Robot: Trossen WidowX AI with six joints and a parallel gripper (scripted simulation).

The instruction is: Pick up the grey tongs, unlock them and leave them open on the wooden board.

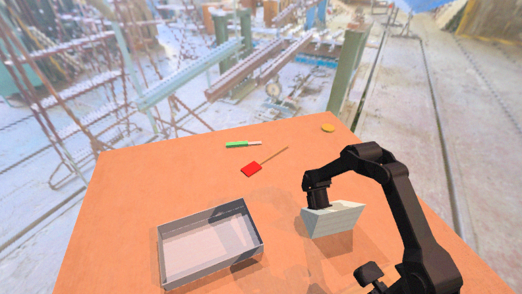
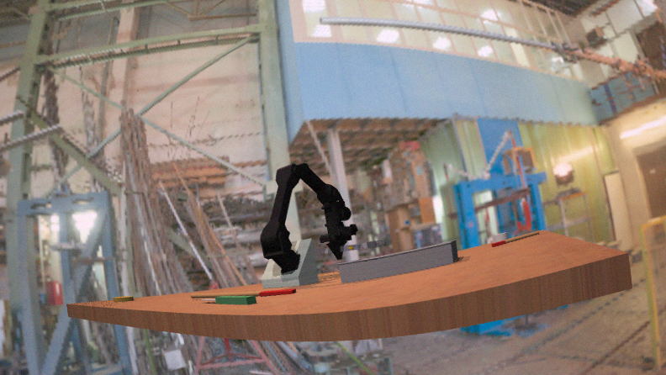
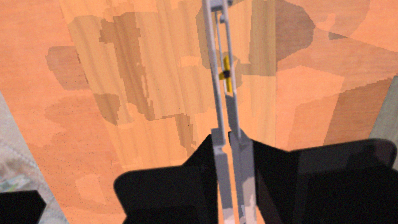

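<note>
From the top view you see a smooth orange-brown wooden table (image 1: pixel 145 204) carrying a rectangular grey metal roasting tin (image 1: pixel 209 242) with thin upright walls and nothing lying in it, near and left of centre. To its right stands a pale, blocky wedge-shaped stand (image 1: pixel 332 218), and your matte black jointed arm (image 1: pixel 398 190) is mounted on it by its base, with the gripper reaching to the picture's bottom edge. Farther off lie a red flat-bladed spatula with a thin wooden handle (image 1: pixel 252 167), a green-handled tool (image 1: pixel 240 144) and a small yellow disc (image 1: pixel 327 127). In the exterior view, the table's edge shows wood grain, the tin (image 2: pixel 398 263) reads as a long low grey box, and the black parallel-jaw gripper (image 2: pixel 339 249) hangs just left of the tin, above the table surface. In the wrist view, the slim grey metal tongs (image 3: pixel 225 100) run away from you, their two blades almost touching, with a small yellow lock piece (image 3: pixel 227 75) between them; the gripper's fingers are pinched on the tongs' arms where they widen towards the tips, holding them above a lighter, straight-grained wooden board (image 3: pixel 150 75).
</note>
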